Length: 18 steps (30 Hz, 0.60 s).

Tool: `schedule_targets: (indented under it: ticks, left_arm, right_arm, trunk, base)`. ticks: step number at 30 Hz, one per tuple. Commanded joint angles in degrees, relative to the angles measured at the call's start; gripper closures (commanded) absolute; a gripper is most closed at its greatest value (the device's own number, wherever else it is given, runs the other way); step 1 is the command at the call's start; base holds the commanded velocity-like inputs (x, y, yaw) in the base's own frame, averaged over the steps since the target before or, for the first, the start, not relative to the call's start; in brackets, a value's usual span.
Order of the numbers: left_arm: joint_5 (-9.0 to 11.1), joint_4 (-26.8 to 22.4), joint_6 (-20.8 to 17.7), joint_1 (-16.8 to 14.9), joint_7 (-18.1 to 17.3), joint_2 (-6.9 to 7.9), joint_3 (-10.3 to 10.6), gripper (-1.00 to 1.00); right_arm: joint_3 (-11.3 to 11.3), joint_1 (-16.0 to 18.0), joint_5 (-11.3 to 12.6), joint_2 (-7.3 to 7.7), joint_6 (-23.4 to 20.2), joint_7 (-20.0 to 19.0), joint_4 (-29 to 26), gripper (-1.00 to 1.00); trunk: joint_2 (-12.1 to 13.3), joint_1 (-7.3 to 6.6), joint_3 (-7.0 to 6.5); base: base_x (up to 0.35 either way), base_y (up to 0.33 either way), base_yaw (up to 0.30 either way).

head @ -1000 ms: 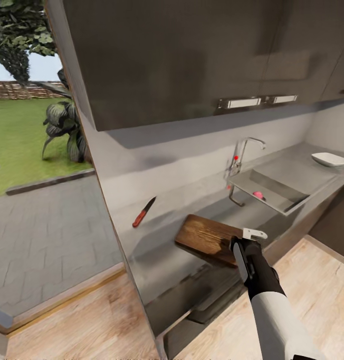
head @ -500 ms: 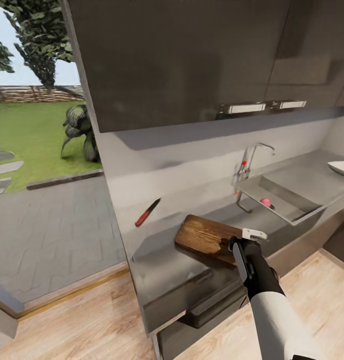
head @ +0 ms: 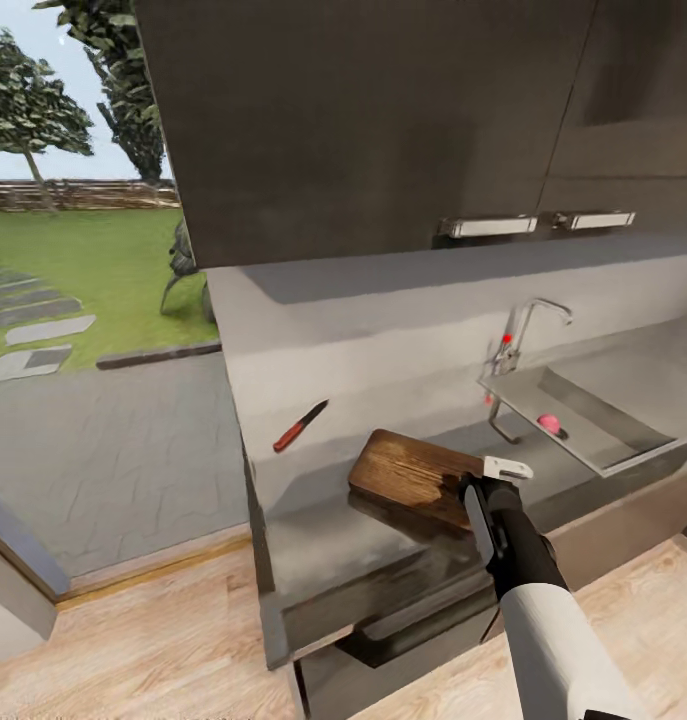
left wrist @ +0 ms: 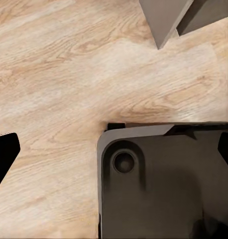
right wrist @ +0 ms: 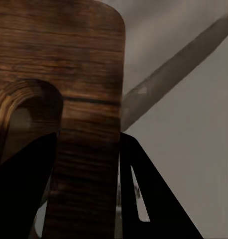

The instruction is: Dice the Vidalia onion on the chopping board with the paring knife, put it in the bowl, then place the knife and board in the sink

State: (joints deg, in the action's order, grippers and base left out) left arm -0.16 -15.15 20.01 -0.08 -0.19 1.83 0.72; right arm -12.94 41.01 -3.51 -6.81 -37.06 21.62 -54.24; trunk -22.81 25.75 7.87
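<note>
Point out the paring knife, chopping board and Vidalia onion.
paring knife (head: 292, 433): head view, on the red handle.
chopping board (head: 408, 472): head view, middle of the wooden top face.
Vidalia onion (head: 549, 424): head view, centre of the pink bulb, in the sink.

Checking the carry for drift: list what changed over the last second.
The camera swung: the sink and Vidalia onion slid rightward in the head view, and the bowl left it. Unchanged: the right gripper stays clamped on the chopping board; the paring knife hasn't moved.
</note>
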Motion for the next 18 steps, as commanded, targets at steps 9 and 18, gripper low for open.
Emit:
schedule_targets:
  ticks: [9, 18]
  left_arm:
    - [0.0, -0.1, 0.1, 0.0, 0.0, 0.01, 0.1, -1.0]
    - [0.0, -0.1, 0.1, 0.0, 0.0, 0.03, 0.1, -1.0]
  right_arm:
    - [-0.1, 0.0, -0.4, 0.0, -0.4, -0.1, -0.1, 1.0]
    - [-0.1, 0.0, -0.4, 0.04, -0.4, -0.1, -0.1, 1.0]
  trunk:
    - [-0.1, 0.03, -0.5]
    - [-0.1, 0.03, -1.1]
  base:
    - [0.0, -0.317, 0.221]
    - [-0.03, -0.317, 0.221]
